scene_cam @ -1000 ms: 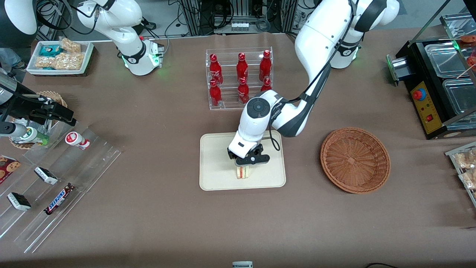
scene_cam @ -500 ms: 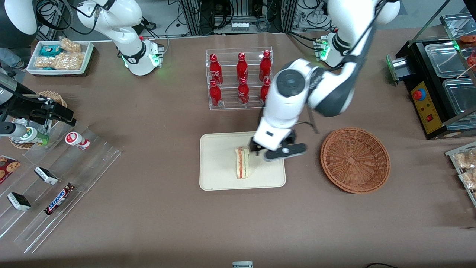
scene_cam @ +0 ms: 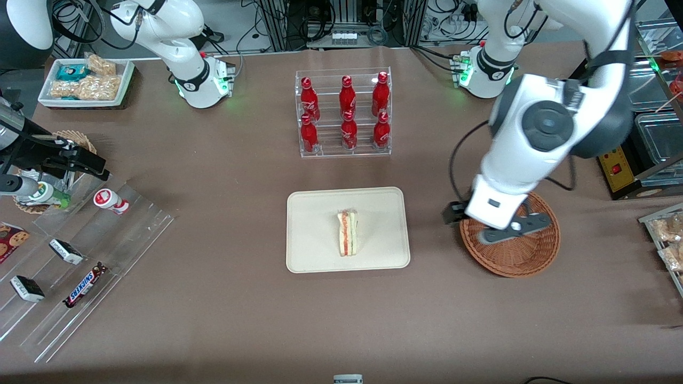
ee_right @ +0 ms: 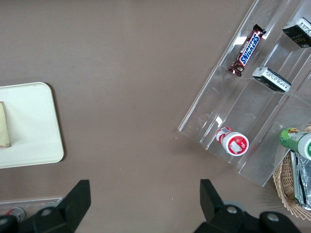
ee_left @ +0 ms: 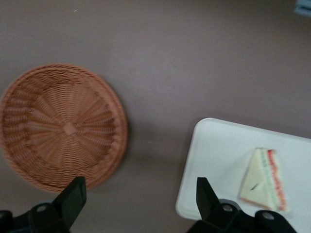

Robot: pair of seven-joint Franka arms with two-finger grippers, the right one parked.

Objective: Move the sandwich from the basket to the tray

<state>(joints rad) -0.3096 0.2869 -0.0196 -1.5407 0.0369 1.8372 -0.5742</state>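
Observation:
The sandwich [scene_cam: 348, 233], a pale bread wedge with red and green filling, lies alone on the cream tray [scene_cam: 315, 213] near its middle. The round reddish-brown wicker basket [scene_cam: 525, 258] is empty and sits beside the tray, toward the working arm's end. My left gripper [scene_cam: 504, 230] hangs high above the basket's rim nearest the tray, open and holding nothing. In the left wrist view the gripper [ee_left: 140, 199] has its black fingers [ee_left: 73, 196] spread wide over bare table, between the basket [ee_left: 63, 126] and the tray [ee_left: 214, 155] with the sandwich [ee_left: 262, 179].
A clear rack of red bottles [scene_cam: 344, 112] stands farther from the camera than the tray. A black appliance [scene_cam: 629, 122] sits at the working arm's end. A clear stepped shelf with snacks [scene_cam: 80, 266] and a white snack bin [scene_cam: 85, 80] lie toward the parked arm's end.
My gripper let go of the sandwich on the tray, rose, and swung away from the tray to above the basket. The sandwich stays on the tray.

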